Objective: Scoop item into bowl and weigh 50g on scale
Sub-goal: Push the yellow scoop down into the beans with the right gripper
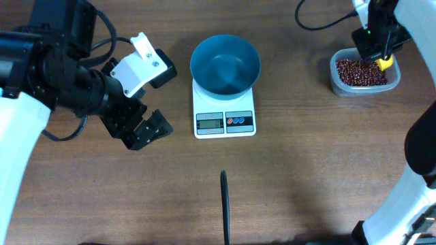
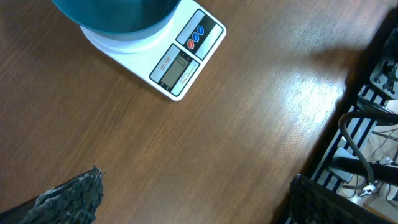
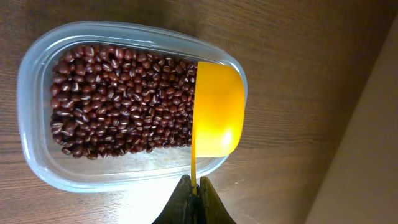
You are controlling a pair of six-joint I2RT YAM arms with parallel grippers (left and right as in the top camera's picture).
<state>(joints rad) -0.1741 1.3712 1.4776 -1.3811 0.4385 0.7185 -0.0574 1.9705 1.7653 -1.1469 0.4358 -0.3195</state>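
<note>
Wooden counter; only the left wrist view shows cables past its edge. The left gripper is released; the right gripper clenches a yellow scoop.

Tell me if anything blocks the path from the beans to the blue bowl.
Nothing visible does. Bare table lies between the beans and the bowl on the scale; the black rod lies nearer the front edge, off that line.
</note>
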